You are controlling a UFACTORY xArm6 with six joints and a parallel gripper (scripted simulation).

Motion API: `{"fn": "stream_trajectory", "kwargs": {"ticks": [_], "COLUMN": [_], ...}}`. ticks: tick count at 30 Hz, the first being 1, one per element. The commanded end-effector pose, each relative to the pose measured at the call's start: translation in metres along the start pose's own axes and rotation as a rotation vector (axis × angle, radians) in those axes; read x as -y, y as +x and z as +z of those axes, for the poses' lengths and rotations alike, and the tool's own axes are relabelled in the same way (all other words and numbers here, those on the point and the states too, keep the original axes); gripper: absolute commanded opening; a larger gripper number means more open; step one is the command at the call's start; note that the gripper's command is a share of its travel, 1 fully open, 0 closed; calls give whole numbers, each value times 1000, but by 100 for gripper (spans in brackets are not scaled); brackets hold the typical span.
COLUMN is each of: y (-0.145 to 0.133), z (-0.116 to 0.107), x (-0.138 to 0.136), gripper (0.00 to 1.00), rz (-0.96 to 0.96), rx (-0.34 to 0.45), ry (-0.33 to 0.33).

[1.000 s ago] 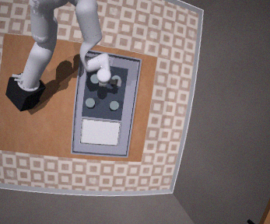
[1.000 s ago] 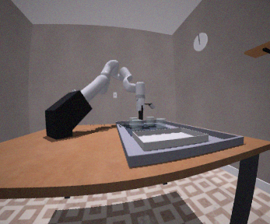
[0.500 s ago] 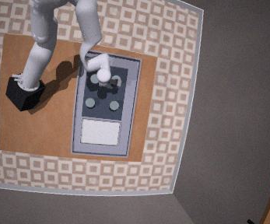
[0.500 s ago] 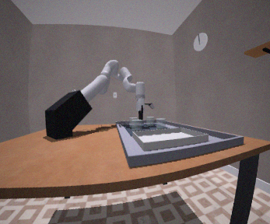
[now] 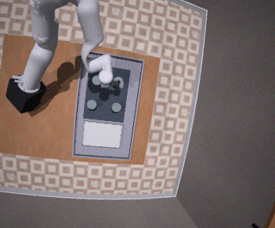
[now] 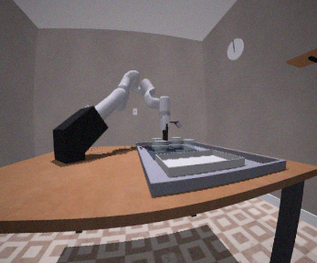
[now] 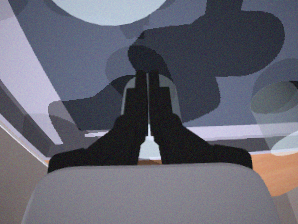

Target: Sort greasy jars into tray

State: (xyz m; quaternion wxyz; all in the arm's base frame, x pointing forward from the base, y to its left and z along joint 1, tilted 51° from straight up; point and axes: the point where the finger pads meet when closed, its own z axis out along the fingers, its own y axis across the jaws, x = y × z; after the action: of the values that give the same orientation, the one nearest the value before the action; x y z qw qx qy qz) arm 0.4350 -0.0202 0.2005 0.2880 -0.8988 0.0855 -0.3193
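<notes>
Four glass jars stand mouth down on the dark drying mat [image 5: 105, 95]: back left [image 5: 96, 80], back right [image 5: 118, 81], half hidden by my wrist, front left [image 5: 92, 104] and front right [image 5: 116, 107]. My gripper [image 5: 105, 88] is shut on nothing and points down at the mat between the two back jars. In the side view the gripper [image 6: 164, 134] stands low among the jars [image 6: 158, 141].
The white tray [image 5: 102, 134] lies beside the mat on the steel table top [image 5: 135, 103]; it also shows in the side view [image 6: 197, 162]. My black base [image 5: 24, 95] sits at the left of the wooden table.
</notes>
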Motion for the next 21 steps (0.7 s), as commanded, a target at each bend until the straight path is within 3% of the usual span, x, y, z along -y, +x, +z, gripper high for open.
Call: {"fn": "stream_trajectory", "kwargs": {"ticks": [1,2,3,21], "y": [1,1,1,1], "z": [-1,-1,-1,-1], "x": [0,0,0,0], "gripper": [0,0,100,100], "rz": [-1,-1,-1,-1], "rx": [-2,-2,-2,-2], "ry": [0,0,0,0]}}
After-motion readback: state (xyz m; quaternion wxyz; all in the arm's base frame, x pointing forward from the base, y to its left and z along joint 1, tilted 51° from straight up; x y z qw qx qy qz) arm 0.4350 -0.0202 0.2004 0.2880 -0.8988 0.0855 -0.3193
